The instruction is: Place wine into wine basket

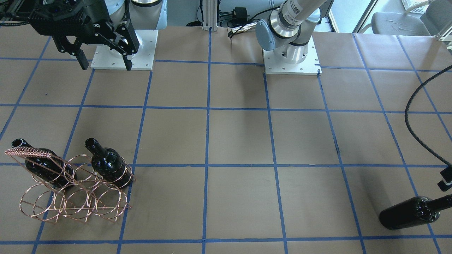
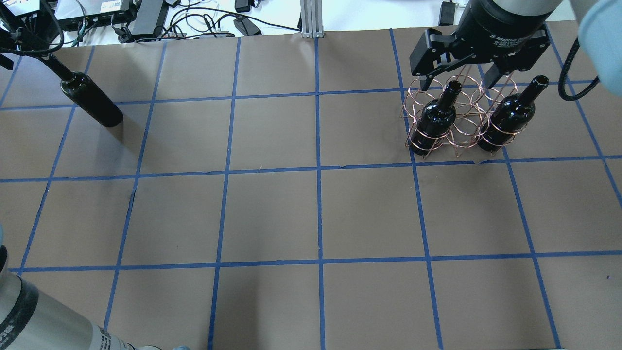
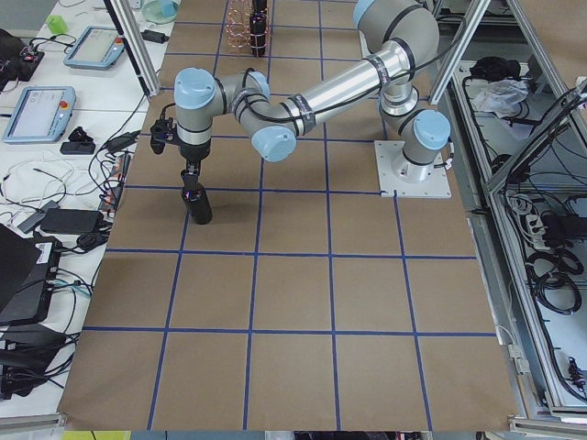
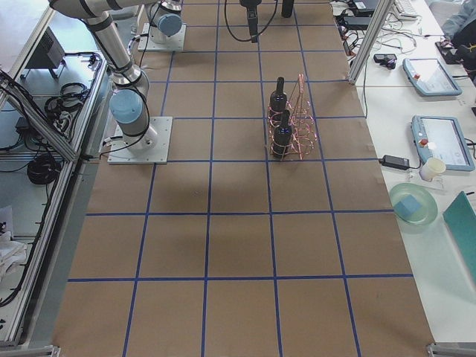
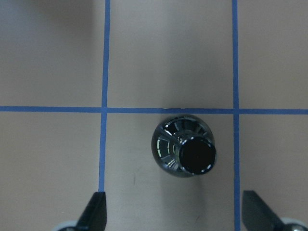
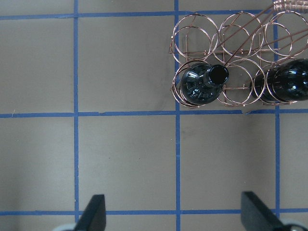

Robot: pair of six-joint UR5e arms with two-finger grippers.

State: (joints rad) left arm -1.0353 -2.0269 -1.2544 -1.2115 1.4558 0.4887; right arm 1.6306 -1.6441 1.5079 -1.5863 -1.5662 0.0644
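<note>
Black glass wine point(image 5: 190, 153) upright beneath left gripper point(image 5: 173, 194), jaws wide, empty. Step: grasp. Next: centre on neck, close, carry to wine basket point(image 6: 217, 36).

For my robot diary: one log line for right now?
wine upright on table, outside wine basket | two bottles in basket | left fingers open above wine | right fingers open

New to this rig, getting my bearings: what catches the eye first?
The copper wine basket on the robot's right side of the table, holding two black bottles, necks up. A third black bottle stands alone at the robot's far left, with the open left gripper above it.
</note>
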